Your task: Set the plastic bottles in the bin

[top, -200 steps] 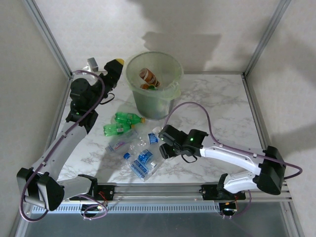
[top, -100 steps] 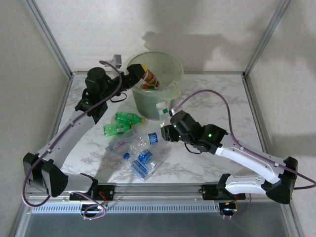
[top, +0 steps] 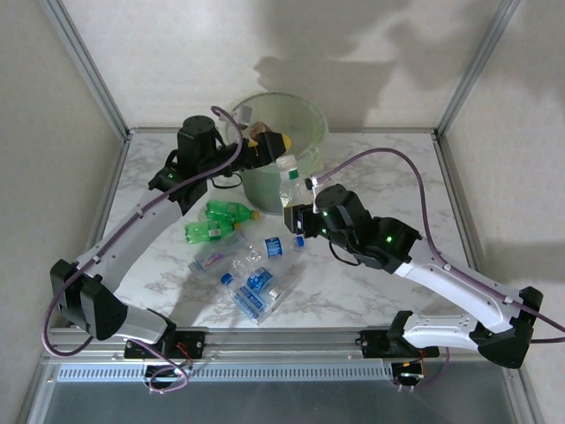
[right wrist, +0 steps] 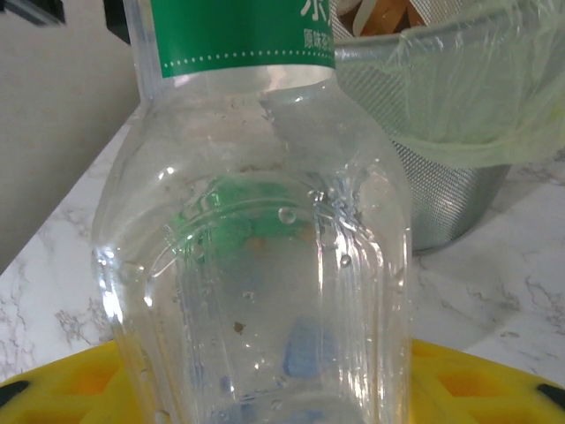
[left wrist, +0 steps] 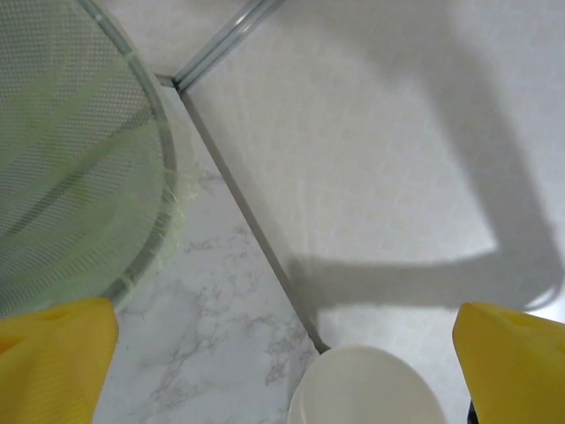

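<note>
Both arms had swung toward the bin [top: 313,119] over the last second. The left gripper [top: 275,141] went from the back-left table edge to right over the rim, and the right gripper [top: 298,210] came up off the pile.

Top view: the right one was clamped on a clear green-labelled bottle [top: 288,179], held upright just beside the bin's near wall. Two green bottles [top: 219,212] and a few blue-labelled bottles [top: 256,283] lay on the marble table [top: 388,177], near-left of the bin.

Left wrist view: its yellow fingers [left wrist: 53,362] stood wide apart with nothing between them. The bin wall was off to the left, and some white round thing [left wrist: 366,389] sat below, couldn't tell what.

Right wrist view: the bottle was up close with the yellow pads [right wrist: 477,380] at its base, and something orange-brown [right wrist: 380,13] sat inside the bin.
</note>
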Motion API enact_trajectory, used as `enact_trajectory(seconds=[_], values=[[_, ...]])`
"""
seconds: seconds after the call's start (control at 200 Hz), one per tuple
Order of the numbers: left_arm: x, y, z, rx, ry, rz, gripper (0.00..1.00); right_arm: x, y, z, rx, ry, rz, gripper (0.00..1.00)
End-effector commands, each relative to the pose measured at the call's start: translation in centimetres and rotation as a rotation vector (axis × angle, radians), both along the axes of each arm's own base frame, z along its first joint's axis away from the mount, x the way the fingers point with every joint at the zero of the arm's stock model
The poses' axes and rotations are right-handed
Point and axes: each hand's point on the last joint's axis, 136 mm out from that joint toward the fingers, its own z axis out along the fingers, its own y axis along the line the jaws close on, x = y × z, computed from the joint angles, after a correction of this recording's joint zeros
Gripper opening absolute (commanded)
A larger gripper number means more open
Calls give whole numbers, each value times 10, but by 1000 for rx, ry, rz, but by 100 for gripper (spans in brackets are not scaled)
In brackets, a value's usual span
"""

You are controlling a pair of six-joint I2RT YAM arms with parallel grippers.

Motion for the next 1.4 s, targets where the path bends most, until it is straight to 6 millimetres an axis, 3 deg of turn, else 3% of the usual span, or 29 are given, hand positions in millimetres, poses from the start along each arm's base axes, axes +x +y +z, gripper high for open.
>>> enact_trajectory(seconds=[0.0,0.275,0.616,0.911,1.066,1.262,1.397], values=[[-13,-9,15,-1,-48,-71,96,6,6,37,72,-81,9,56],[-19,-17,17,-1,-52,-117,86,12,17,41,51,-88,25,56],[-20,-19,25,-12,-72,-120,56,14,17,45,54,-94,15,56],[-11,-11,40,-37,-107,-45,40,15,13,49,58,-96,-4,56],[-1,0,50,-64,-124,19,35,20,4,54,61,-101,-65,65],[16,42,80,-207,-155,187,34,26,-16,83,132,-146,-176,98],[16,76,105,-358,-214,266,34,27,-30,103,252,-166,-245,99]])
